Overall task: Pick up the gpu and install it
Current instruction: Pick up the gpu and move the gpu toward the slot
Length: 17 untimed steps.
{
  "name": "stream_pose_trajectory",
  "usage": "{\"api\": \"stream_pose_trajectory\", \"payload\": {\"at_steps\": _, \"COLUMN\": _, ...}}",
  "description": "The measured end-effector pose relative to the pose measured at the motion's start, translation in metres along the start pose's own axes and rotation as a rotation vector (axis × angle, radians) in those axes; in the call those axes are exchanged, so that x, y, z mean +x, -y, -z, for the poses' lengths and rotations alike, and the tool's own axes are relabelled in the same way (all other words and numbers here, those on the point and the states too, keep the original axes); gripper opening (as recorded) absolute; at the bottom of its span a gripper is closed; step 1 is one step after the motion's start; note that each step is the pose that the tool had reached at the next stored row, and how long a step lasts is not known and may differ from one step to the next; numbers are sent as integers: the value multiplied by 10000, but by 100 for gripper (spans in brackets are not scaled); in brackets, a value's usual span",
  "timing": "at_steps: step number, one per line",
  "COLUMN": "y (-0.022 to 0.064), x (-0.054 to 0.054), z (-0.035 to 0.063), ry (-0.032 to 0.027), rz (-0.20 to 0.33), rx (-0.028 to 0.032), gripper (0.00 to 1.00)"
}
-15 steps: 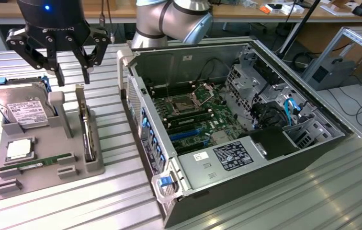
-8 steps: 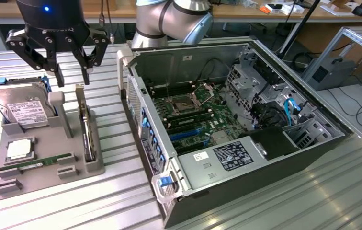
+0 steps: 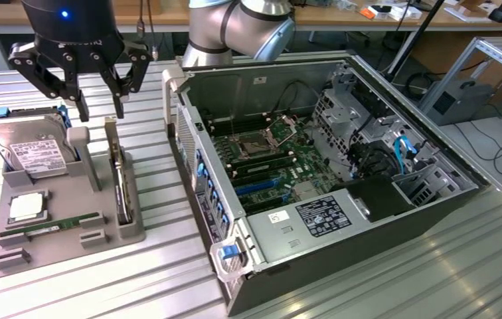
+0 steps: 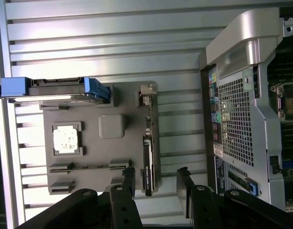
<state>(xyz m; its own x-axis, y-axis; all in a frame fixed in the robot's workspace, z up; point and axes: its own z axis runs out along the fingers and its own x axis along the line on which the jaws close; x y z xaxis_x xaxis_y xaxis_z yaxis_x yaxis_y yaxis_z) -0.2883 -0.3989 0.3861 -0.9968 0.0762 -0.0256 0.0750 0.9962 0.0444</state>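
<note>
The gpu (image 3: 120, 181) is a thin dark card standing on edge in a slot of the grey holder (image 3: 56, 256), at the exterior view's left of the open computer case (image 3: 340, 219). My gripper (image 3: 100, 113) hangs open above the card's nearer part, clear of it, with nothing between its black fingers (image 3: 81, 106). In the wrist view the gpu (image 4: 148, 143) runs lengthwise along the holder's edge (image 4: 103, 102). The card lies below my spread fingertips (image 4: 156, 172).
The holder also carries a hard drive (image 3: 31, 151) with blue rails, a CPU (image 3: 26, 207) and a green RAM stick (image 3: 52, 228). The case lies open with its motherboard (image 3: 264, 156) and blue slots (image 3: 260, 188) exposed. A slatted metal table (image 3: 428, 279) lies underneath.
</note>
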Motion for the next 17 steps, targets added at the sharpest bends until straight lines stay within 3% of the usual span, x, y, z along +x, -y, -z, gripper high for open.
{"api": "stream_pose_trajectory", "payload": {"at_steps": 17, "y": 2, "x": 2, "z": -43, "ry": 0, "rz": 0, "rx": 0, "gripper": 48}}
